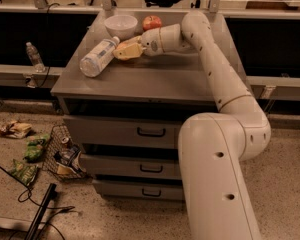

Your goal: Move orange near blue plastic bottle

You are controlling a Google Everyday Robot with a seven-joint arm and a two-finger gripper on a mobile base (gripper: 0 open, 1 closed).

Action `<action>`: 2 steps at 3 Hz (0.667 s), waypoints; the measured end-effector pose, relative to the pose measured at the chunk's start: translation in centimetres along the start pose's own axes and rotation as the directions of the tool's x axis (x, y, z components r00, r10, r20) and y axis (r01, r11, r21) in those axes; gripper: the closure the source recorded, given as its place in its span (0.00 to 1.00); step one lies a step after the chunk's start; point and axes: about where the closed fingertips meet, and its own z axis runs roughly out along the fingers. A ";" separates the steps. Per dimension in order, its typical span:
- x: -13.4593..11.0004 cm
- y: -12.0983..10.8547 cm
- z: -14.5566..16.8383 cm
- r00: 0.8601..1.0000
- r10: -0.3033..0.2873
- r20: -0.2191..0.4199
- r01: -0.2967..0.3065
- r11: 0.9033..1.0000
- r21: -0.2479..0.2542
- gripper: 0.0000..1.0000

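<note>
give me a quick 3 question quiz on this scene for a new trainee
1. True or false: the blue plastic bottle stands upright.
2. What sits beside the white bowl at the back of the cabinet top? A) red apple B) small clear bottle C) snack bag
3. Where is the gripper?
Key: 1 false, it lies on its side. 2 A. 3 Low over the cabinet top, right next to the blue plastic bottle's cap end.
</note>
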 end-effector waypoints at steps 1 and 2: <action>-0.2 -0.3 -0.4 1.000 -0.002 0.002 0.002 1.000 0.014 0.00; -0.7 -0.8 -1.2 1.000 -0.007 0.008 0.007 0.999 0.041 0.00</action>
